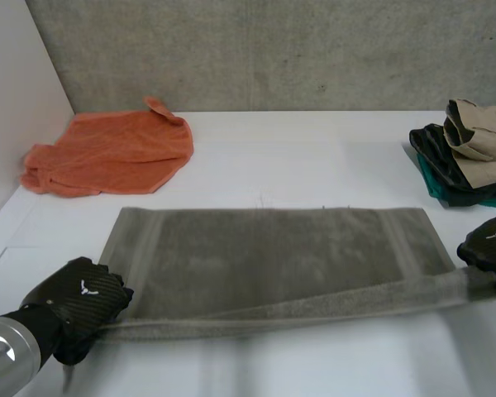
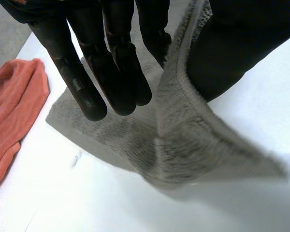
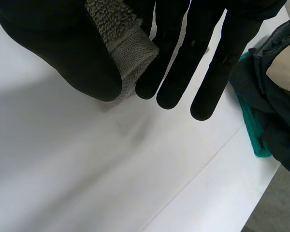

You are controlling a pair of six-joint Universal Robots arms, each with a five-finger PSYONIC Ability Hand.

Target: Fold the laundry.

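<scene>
Okay, left hand (image 1: 78, 298) and right hand (image 1: 489, 244) each pinch a near corner of the grey towel (image 1: 273, 256), lifting that edge off the white table (image 1: 314, 157).

The towel (image 1: 273, 256) lies on the table (image 1: 314, 165), another cloth (image 1: 107, 153) behind-left, a clothes pile (image 1: 467, 153) behind-right.
</scene>
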